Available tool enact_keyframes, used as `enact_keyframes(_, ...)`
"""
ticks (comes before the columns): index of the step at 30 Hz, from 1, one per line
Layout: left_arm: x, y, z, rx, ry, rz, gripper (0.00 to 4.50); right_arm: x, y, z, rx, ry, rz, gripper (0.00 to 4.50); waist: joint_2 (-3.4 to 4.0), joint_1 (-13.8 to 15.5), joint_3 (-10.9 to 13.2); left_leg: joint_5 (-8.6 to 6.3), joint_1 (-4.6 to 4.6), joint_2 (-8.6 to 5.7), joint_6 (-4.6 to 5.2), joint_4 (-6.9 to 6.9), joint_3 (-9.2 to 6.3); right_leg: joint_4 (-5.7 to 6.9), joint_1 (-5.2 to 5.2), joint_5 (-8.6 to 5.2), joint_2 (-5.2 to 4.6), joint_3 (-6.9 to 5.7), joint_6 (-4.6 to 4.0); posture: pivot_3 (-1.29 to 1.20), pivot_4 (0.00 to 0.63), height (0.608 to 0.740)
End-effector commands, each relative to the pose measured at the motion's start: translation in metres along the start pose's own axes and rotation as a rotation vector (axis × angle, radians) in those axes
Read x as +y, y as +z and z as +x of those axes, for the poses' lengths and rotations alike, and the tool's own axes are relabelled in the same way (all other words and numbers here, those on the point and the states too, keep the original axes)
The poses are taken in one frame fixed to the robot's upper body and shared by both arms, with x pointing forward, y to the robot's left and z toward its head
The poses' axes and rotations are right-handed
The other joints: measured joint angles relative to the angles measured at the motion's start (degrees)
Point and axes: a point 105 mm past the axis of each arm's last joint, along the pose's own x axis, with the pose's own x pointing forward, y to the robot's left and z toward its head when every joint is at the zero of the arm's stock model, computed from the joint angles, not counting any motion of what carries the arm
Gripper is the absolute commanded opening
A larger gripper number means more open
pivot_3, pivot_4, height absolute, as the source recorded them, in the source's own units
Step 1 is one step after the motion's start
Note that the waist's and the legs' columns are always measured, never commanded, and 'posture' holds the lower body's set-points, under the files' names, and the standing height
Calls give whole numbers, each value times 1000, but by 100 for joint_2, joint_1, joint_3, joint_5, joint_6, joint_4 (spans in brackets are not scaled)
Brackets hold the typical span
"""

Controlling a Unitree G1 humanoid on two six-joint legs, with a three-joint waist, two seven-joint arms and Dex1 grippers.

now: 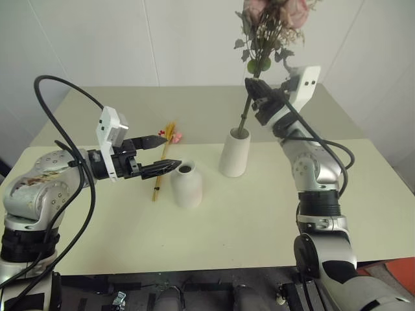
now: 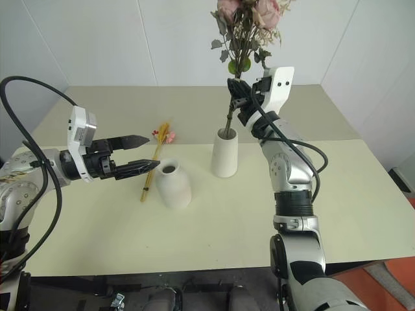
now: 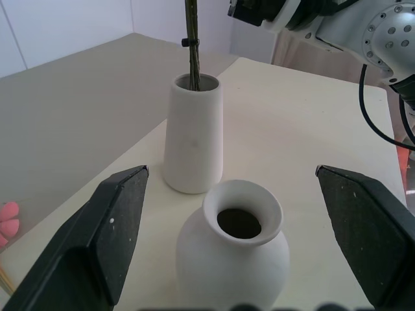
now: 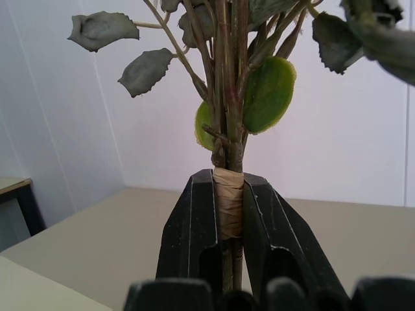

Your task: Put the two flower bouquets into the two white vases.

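The right end effector (image 1: 254,89) is clamped on the rose bouquet (image 1: 267,26) at the tan tape wrapped round its stems (image 4: 227,201), the two black fingers (image 4: 189,227) pressed flat against the binding on either side. The bouquet stands nearly upright, tilted a little, with pink roses and grey-green leaves high above the grip. Below the grip the stems run down into the mouth of the tall tapered white vase (image 1: 235,153) — the left wrist view shows them inside its rim, leaning on the inner wall. This vase stands upright near the middle of the pale desk (image 1: 259,214).

The squat bottle-shaped white vase (image 1: 187,184) stands upright just beside the tall one, nearer the robot and to its left, its flared dark mouth holding nothing.

The left end effector (image 1: 160,154) hangs level above the desk with its fingers spread wide and holding nothing, the tips close to the squat vase's neck but apart from it; in the left wrist view that vase sits between the two fingers (image 3: 97,240).

The slim bunch of yellow-orange stalks (image 1: 163,159) with small pink-red blooms lies flat on the desk — just beyond and under the left fingers, left of the squat vase.
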Motion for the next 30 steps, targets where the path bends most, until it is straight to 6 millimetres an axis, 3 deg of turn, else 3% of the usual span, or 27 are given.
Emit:
enact_keyframes(1, -3, 10, 0, -18, -6, 52, 4500, 7, -4, -4, -17, 27, -31, 1486, 0, 0, 0, 0, 0, 0, 0, 0, 0, 0, 0, 0, 0, 0, 0, 0, 150, 740)
enact_keyframes(5, -4, 10, -2, -11, -10, 49, 4500, 8, -14, -15, 0, 21, -48, 2752, 0, 9, 0, 0, 0, 0, 0, 0, 0, 2, 0, 0, 0, 0, 0, 0, 150, 740)
enact_keyframes(10, -2, 9, -4, -9, 11, 49, 4500, 11, -9, -26, -11, 19, -73, 4371, 0, -5, 0, 0, 0, 0, 0, 0, 0, 4, -1, 0, 1, 0, 0, 0, 150, 740)
enact_keyframes(14, 5, 7, -6, -2, 89, 35, 4500, 6, -1, -47, 14, 19, -147, 4441, 0, 23, 0, 0, 0, 3, 0, 0, -1, 2, -1, 0, 2, 0, 0, 0, 150, 740)
enact_keyframes(20, 33, 1, -8, 104, 266, -28, 4500, -2, 25, -80, 115, 136, -234, 4441, -3, 65, 2, 0, 0, 0, 0, 3, -1, 2, 1, -1, 1, 0, 1, 0, 150, 740)
enact_keyframes(26, 80, 13, -8, 151, 578, -290, 4500, 3, 51, -105, 205, 311, -227, 4441, -6, 123, 4, 0, 6, 1, 0, 12, -7, 0, 11, -13, 7, -2, 27, 0, 150, 740)
enact_keyframes(30, 96, -6, -9, 351, 723, -324, 4500, 11, 57, -118, 266, 425, -196, 4441, -7, 109, 4, 0, 6, 0, 0, 15, -7, -2, 12, -9, 8, 3, 26, 0, 150, 740)
